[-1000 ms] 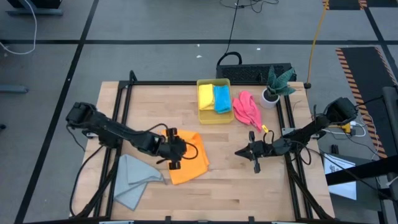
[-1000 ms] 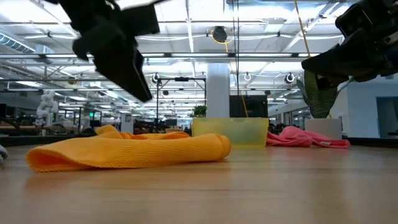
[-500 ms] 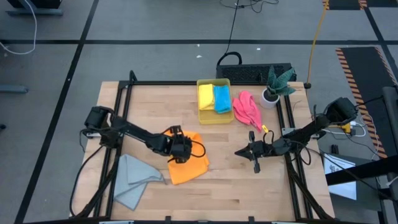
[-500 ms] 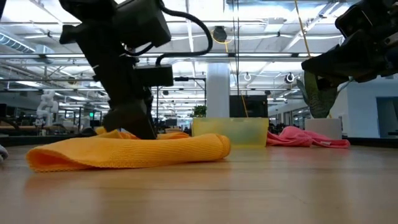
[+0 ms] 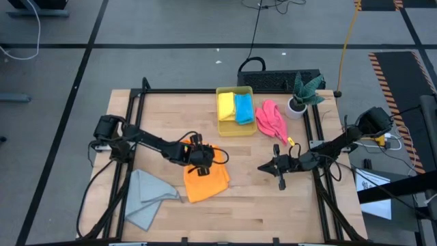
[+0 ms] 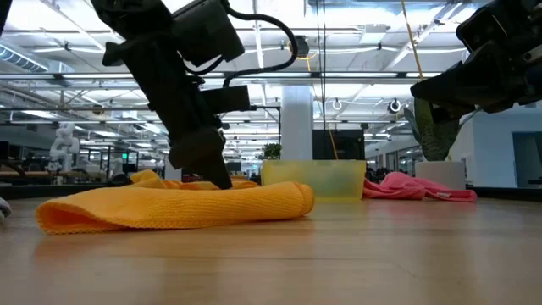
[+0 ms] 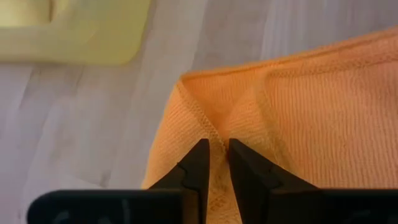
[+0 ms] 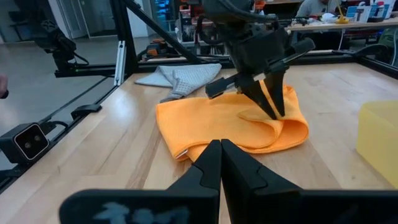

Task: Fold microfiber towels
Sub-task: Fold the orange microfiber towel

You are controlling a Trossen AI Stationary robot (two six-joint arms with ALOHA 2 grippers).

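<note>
Orange towel (image 5: 206,179) lies mid-table, half folded, long axis running toward table's front edge. Left gripper (image 5: 200,156) is set directly on its far edge, jaws nearly closed, not yet pinching raised fabric ridge. Right gripper (image 5: 279,167) is parked well apart toward table's right side, jaws closed, empty. Left arm judged nearer for next fold.

An orange towel (image 5: 207,179) lies loosely folded mid-tabletop, a grey one (image 5: 147,198) rumpled beside it near the front left corner, a pink one (image 5: 271,121) heaped at the back, and yellow (image 5: 226,107) and blue (image 5: 243,108) ones folded side by side beside it
</note>
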